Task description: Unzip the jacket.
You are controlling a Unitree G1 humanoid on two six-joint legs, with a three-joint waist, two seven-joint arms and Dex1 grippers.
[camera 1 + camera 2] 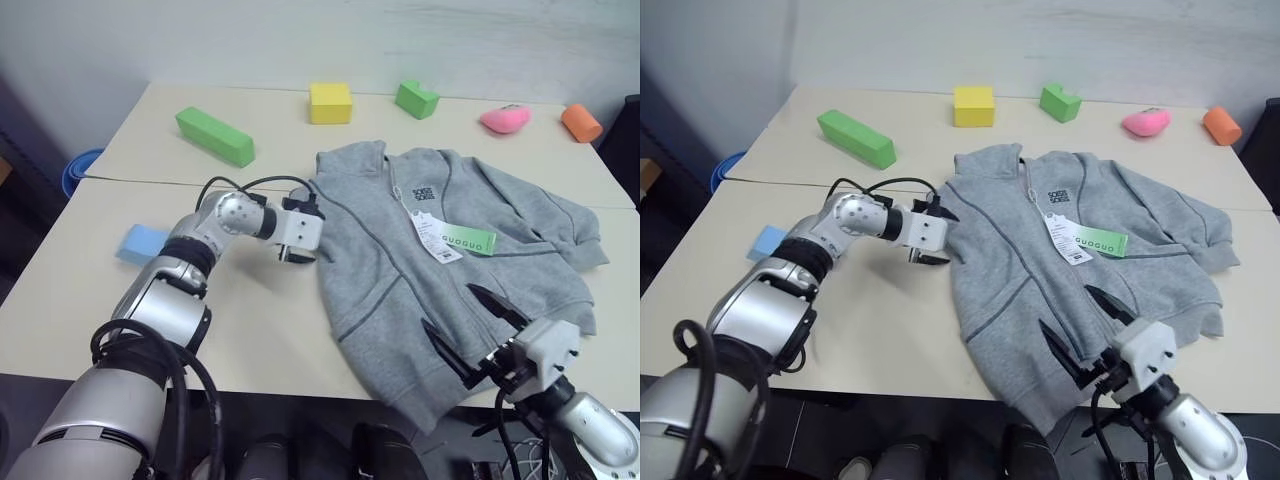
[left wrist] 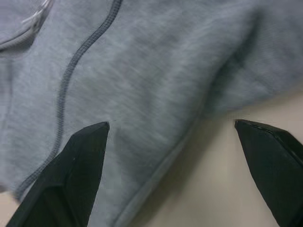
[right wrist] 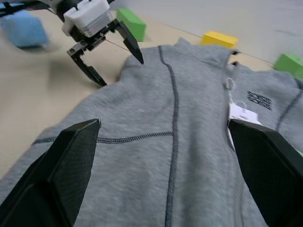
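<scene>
On the smooth beige tabletop (image 1: 250,330) I see my left gripper (image 1: 303,230), its pointed black fingers spread, at the edge of the soft heather-grey fleece jacket (image 1: 400,300) lying flat and zipped, while my right gripper (image 1: 478,335) hovers open-fingered over its hem.

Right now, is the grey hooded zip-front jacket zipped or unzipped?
Zipped: the grey jacket lies flat, its front panels meeting along the zipper.

A pale beige table (image 1: 120,330) — two tops butted together, a dark seam (image 1: 140,180) running between them just beyond the left claw (image 1: 303,228). Past its far edge stands a plain whitish wall (image 1: 300,40), evenly lit. Off the table's left side — dark floor (image 1: 20,130).
</scene>
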